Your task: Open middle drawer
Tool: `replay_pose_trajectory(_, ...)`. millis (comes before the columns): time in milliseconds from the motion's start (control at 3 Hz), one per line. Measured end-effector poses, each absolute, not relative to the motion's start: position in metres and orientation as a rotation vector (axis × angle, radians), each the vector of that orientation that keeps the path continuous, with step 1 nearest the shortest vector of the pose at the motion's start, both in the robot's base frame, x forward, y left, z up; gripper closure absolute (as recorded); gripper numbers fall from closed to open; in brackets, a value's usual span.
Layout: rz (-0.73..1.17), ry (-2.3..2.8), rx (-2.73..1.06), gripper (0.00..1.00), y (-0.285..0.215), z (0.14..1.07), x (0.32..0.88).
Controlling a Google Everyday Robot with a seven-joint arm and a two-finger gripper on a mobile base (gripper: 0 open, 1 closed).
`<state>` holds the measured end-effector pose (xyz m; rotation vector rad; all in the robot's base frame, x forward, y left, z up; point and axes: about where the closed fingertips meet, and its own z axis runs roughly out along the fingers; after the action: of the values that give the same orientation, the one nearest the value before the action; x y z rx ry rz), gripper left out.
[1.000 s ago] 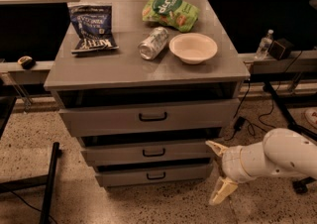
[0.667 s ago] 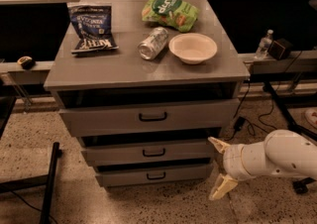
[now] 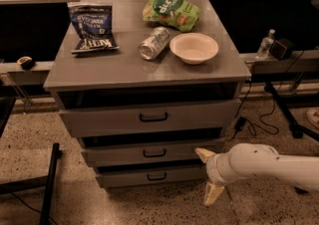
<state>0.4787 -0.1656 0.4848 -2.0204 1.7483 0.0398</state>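
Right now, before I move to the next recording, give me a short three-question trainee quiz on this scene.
1. True or false: the gripper is clamped on the handle of the middle drawer.
2. Multiple choice: what lies on its side on the cabinet top, between the dark chip bag and the bowl? A) a can B) a cup C) a spoon
3. Fill in: the gripper sits to the ___ of the middle drawer's handle.

Key
1. False: the gripper is open, low at the cabinet's front, apart from the handle.
2. A, the can.
3. right
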Motion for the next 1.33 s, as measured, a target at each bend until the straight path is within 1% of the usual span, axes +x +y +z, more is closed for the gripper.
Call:
replay_pose_trajectory(667,-0.020,1.633,-2.059,0.00,-0.155,0.484,0.498)
replay_pose_trajectory(1000,-0.016,1.551,-2.056,0.00,-0.150,0.478,0.518)
replay_pose_trajectory(1333,-0.047,1.523,-2.072,0.00,-0.151,0.464,0.554)
